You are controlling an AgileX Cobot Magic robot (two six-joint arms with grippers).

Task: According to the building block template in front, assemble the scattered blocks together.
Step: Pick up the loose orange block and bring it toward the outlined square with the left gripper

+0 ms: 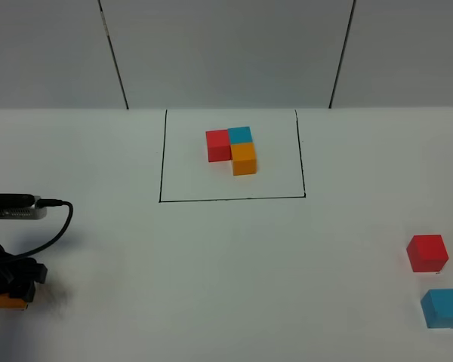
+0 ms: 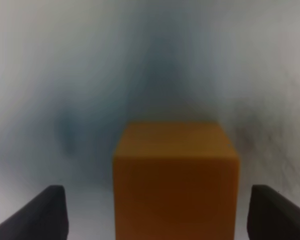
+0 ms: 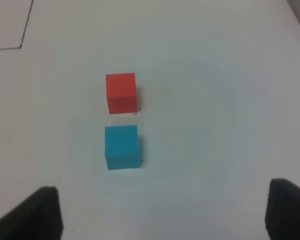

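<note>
— Where do we start on the left?

— At the left gripper. We see its two dark fingers standing wide apart, with the orange block between them. A strip of bare table shows on each side of the block, so we read the jaws as apart and not clamped on it.

— And in the high view?

— There we find that gripper at about eight o'clock from the middle of the table, low over the surface. Only a sliver of orange shows beneath it, and a black cable loops off the arm above.

— What about the right side?

— We see the right gripper only through its own wrist camera. Its fingers are spread wide with nothing between them. The red block and the blue block lie ahead of it, close together but not touching.

— Where do those two sit on the table?

— At about four o'clock from the middle, near the edge of the high view, with blue at roughly six o'clock of red.

— And the template?

— At twelve o'clock, inside the thin black outline. We count three joined cubes in an L. Red is at nine o'clock of blue, and orange is at six o'clock of blue. It is well apart from all three loose blocks.
</note>
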